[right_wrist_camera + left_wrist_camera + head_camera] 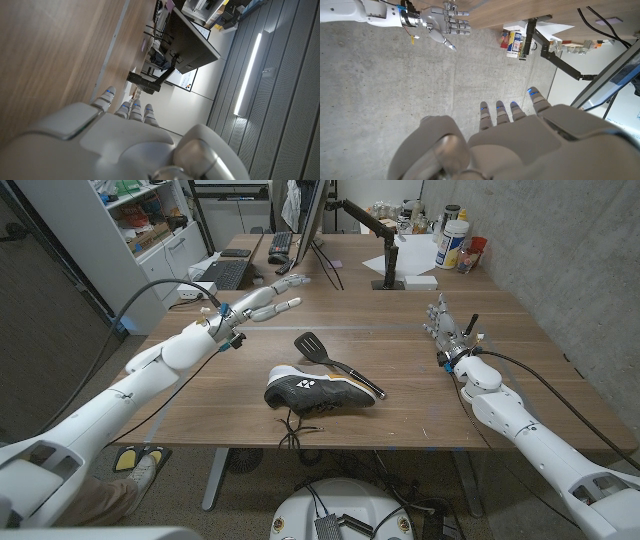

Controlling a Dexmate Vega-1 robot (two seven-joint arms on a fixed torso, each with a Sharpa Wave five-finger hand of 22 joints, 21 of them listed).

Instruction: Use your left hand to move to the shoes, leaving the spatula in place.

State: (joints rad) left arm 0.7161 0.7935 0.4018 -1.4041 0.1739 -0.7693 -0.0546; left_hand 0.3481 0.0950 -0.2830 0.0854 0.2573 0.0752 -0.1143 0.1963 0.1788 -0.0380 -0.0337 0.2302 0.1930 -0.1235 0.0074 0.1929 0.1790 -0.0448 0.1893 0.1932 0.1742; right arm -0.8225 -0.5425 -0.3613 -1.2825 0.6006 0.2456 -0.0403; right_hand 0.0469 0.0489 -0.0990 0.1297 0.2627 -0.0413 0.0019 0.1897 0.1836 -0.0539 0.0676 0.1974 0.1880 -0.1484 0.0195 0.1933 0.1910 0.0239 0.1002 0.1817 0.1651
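Now wooden table (200, 395) carries black shoe (318, 390) at near centre, spatula (330, 358) touching its far-right side. Left hand (268, 298) raised just left of centre, fingers spread, holding nothing; right hand (444, 330) w/ fingers apart, nothing held.

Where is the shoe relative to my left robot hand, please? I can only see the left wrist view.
Observer: In the head view, the shoe lies on the table, nearer the robot than the left robot hand, whose fingers are spread.
Operator: And the spatula?
Observer: The spatula lies just behind the shoe, its handle passing the shoe's end; I cannot tell whether they touch.
Operator: Anything else to mind?
Observer: The shoe's black laces hang over the table's front edge.
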